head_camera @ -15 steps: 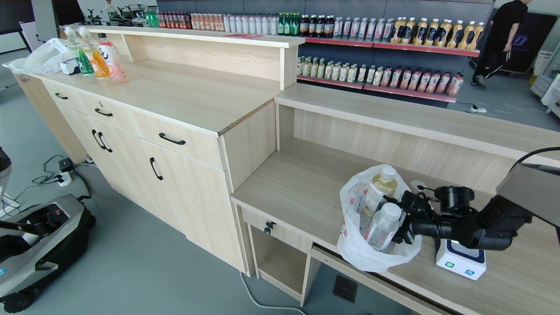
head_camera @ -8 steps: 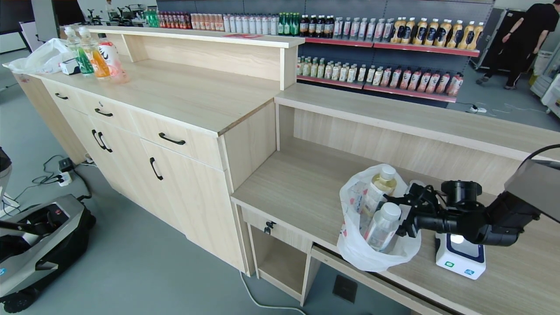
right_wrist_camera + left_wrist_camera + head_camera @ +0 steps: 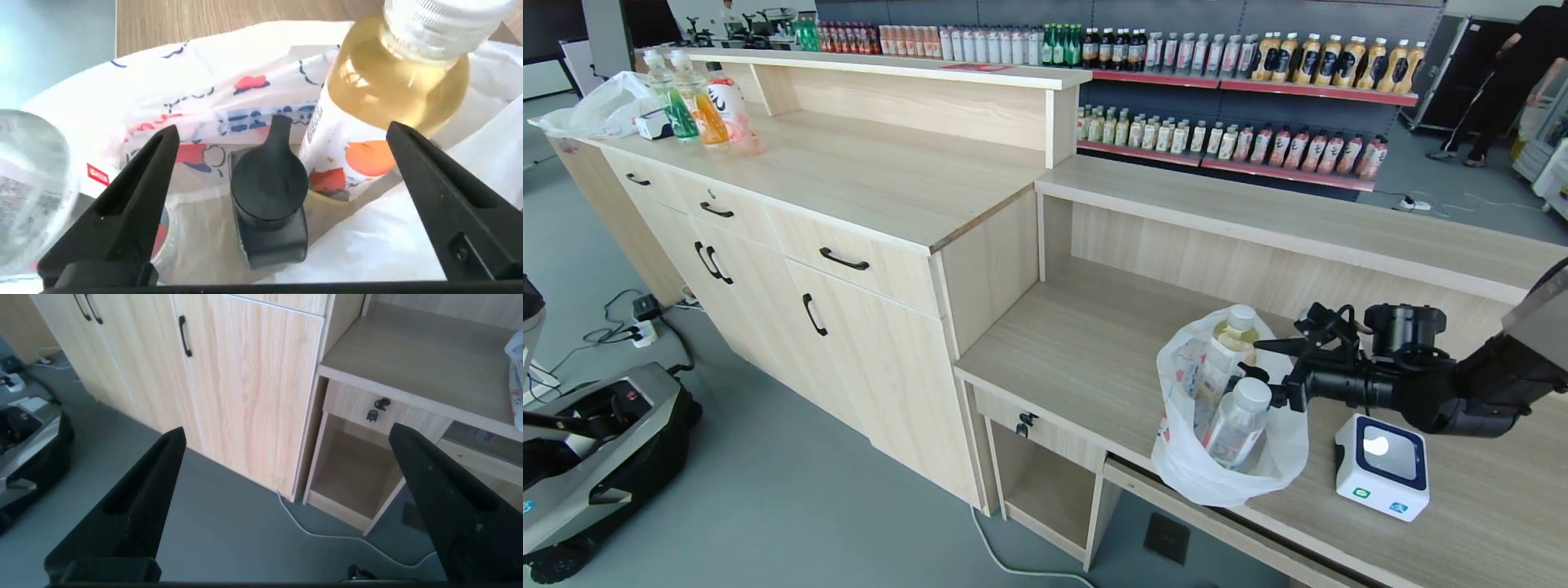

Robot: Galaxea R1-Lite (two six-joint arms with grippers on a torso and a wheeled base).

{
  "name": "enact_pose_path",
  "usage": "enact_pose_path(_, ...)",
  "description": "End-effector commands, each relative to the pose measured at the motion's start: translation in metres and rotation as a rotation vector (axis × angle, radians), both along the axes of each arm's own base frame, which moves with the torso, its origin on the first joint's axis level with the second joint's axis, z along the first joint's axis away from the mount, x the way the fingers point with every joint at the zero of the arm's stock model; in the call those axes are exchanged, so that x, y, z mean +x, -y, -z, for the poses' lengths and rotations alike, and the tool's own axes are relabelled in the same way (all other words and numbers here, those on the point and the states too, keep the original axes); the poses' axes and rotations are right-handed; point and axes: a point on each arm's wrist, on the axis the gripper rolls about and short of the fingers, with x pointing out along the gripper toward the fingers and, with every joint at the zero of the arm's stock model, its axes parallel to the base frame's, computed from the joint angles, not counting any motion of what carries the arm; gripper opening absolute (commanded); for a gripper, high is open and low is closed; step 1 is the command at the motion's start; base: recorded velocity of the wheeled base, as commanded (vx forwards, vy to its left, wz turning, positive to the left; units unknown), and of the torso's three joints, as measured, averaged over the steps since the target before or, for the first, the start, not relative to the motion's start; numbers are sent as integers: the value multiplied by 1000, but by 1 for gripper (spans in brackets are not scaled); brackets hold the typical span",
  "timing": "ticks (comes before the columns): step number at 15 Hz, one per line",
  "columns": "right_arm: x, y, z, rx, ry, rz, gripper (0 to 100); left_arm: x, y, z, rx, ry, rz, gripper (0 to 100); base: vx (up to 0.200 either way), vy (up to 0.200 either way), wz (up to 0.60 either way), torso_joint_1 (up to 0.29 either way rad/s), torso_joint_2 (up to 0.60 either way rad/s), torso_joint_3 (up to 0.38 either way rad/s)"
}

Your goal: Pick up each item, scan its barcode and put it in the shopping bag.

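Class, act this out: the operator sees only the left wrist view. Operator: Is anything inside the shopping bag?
Observer: Yes, three bottles stand in the shopping bag: a yellow drink bottle, a clear bottle and a black pump-top bottle.
Operator: Where is the right tool?
Observer: The right tool hovers open at the bag's mouth, holding nothing.
Operator: Anything left to scan?
Observer: Yes, three bottles stand at the far end of the tall counter.

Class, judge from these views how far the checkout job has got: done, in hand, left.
Done: the yellow-drink bottle, the clear bottle and the black pump-top bottle stand in the shopping bag. In hand: nothing; the right claw is open over the bag, the left claw open. Left: possibly the three bottles on the far counter.
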Motion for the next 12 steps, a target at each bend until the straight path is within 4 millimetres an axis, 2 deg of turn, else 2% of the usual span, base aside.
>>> enact_pose_path(1,-12,-2,-40,16,67,7,100,0,0,0,0,1,0,100,0,0,0,0,0,0)
enact_pose_path(4,-37,-4,-83,10,151,11,100,0,0,0,0,1,0,100,0,0,0,0,0,0)
enact_pose_path(8,-76,0,-100,22,147,48,100,0,0,0,0,1,0,100,0,0,0,0,0,0)
enact_pose_path(11,-92,13,-115,6,192,98,100,0,0,0,0,1,0,100,0,0,0,0,0,0)
enact_pose_path(12,-104,23,-124,-4,216,143,100,0,0,0,0,1,0,100,0,0,0,0,0,0)
